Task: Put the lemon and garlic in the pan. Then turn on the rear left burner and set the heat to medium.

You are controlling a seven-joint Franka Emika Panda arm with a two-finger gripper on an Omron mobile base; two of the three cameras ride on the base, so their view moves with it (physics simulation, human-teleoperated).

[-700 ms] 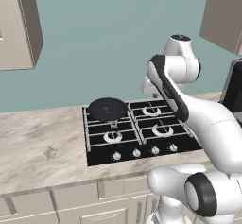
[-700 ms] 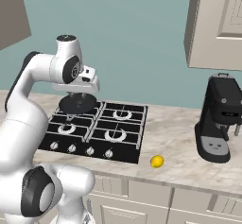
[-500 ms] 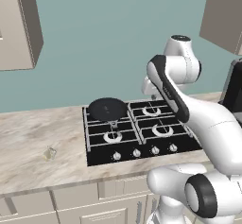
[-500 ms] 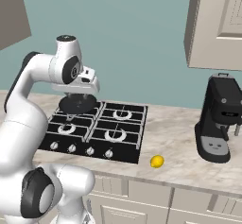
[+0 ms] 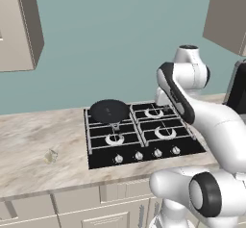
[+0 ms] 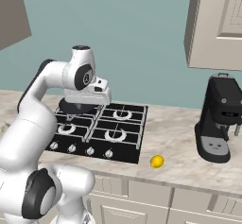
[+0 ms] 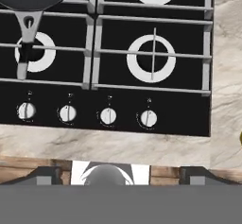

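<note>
Left base view: the pan (image 5: 109,110), round, shallow and matte black, sits on the rear left burner (image 5: 110,112) of a glossy black cooktop (image 5: 140,136) with light grey grates and silvery burner rings. Its short thin handle reaches toward the front left burner (image 5: 115,139). Four round silver knobs (image 5: 146,154) line the cooktop's front edge. The counter (image 5: 38,150) is beige veined marble. The garlic (image 5: 50,156), a small pale bulb, lies on it well left of the cooktop, nearer the front edge. The wall is flat teal; beige cabinets hang at the upper left and upper right, with a dark hood between them.

Right base view: the lemon (image 6: 157,161), small, smooth and bright yellow, rests on the counter just off the cooktop's front right corner, near the counter's front edge. A black coffee machine (image 6: 218,119) stands toward the right end of the counter. The white arm hangs over the left side of the cooktop, hiding most of the pan. Panelled beige drawers run below.

Hand view: the camera looks straight down on the two front burners, the knob row and the marble strip before them. The gripper (image 7: 120,173) has its two dark tips set wide apart, with nothing between them. The pan's rim and handle show at the upper left corner.
</note>
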